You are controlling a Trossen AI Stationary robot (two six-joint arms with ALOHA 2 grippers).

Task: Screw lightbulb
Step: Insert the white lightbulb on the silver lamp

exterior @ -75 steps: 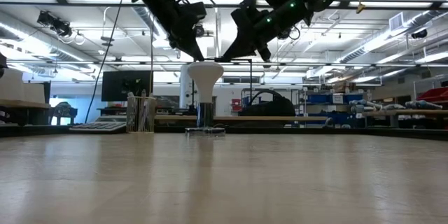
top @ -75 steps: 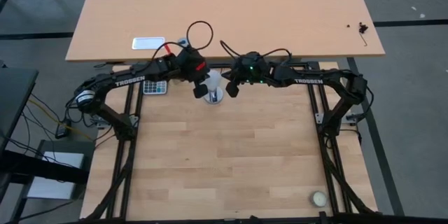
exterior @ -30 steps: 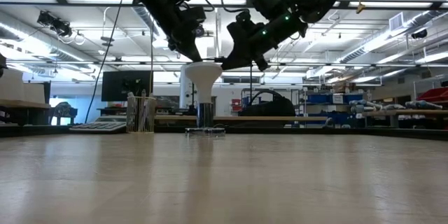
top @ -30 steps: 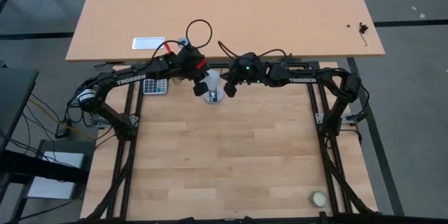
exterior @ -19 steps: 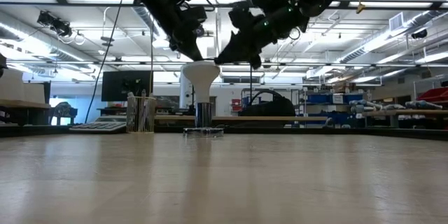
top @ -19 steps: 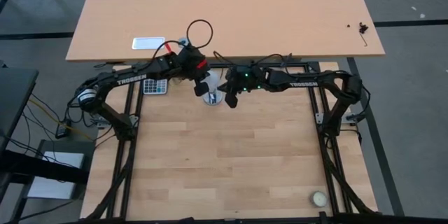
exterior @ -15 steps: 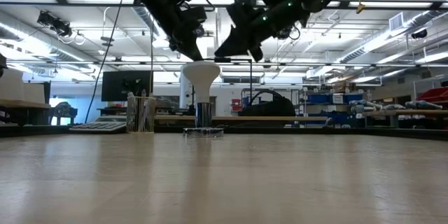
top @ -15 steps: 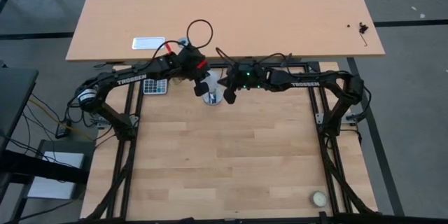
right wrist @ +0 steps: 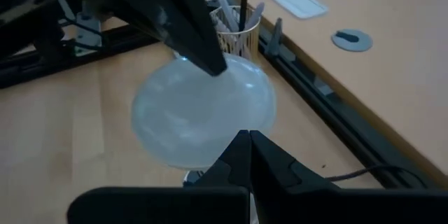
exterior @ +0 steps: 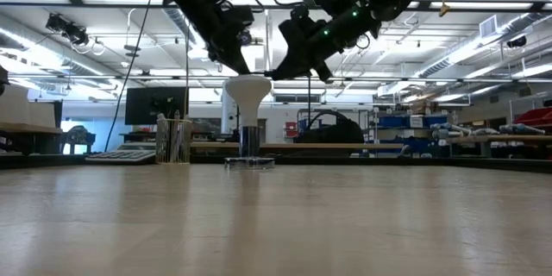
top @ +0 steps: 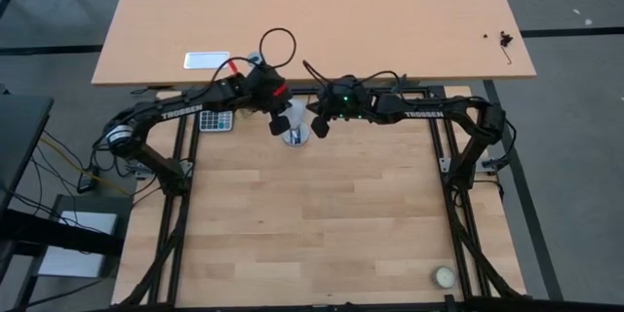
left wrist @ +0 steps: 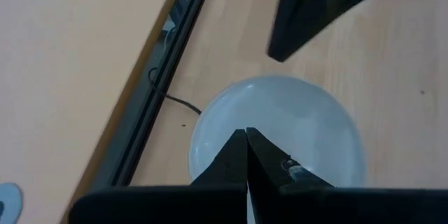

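The lightbulb (exterior: 248,95) stands upright near the far edge of the desk (top: 322,224), its white frosted globe on top, tapering down to a grey metal screw base that sits in a low silver socket disc (exterior: 248,162). From the wrist cameras the globe (right wrist: 203,112) looks pale, smooth and faintly glossy (almost bluish under the room light). The left gripper (top: 284,125) is pinched closed, its tips touching the top of the globe from the left side; it holds nothing. The right gripper (top: 319,129) is likewise closed and empty, its tips at the globe's top edge on the right. A wire cup of pens (right wrist: 236,24) stands to the left of the lightbulb. A small cream ball (top: 445,277) lies well apart, at the near right corner.
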